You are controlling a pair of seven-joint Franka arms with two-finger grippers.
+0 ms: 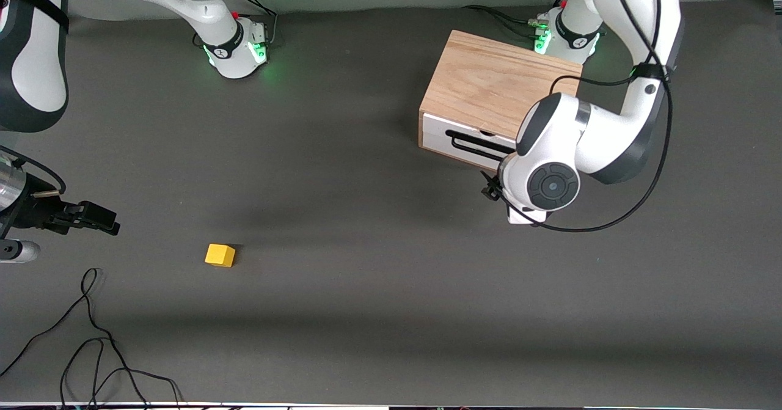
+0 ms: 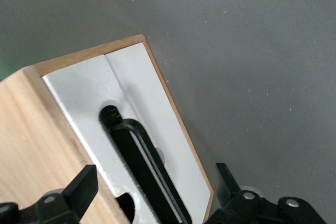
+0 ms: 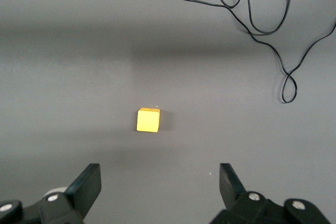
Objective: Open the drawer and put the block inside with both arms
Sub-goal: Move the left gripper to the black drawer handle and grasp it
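Note:
The light oak cabinet (image 1: 498, 86) stands near the left arm's base. Its white drawer front (image 1: 443, 143) with the black bar handle (image 1: 473, 144) looks shut. The left arm's wrist (image 1: 547, 184) hangs in front of the drawer and hides its gripper. In the left wrist view the left gripper (image 2: 155, 182) is open, with the handle (image 2: 144, 163) between its fingers (image 2: 84, 184) and the drawer front (image 2: 152, 103) around it. The yellow block (image 1: 220, 255) lies on the table toward the right arm's end. The right gripper (image 1: 101, 219) is open and empty, away from the block (image 3: 148, 120).
Loose black cables (image 1: 91, 349) lie on the grey table at the edge nearest the front camera, toward the right arm's end; they also show in the right wrist view (image 3: 262, 19). The right arm's base (image 1: 238, 49) stands at the table's back edge.

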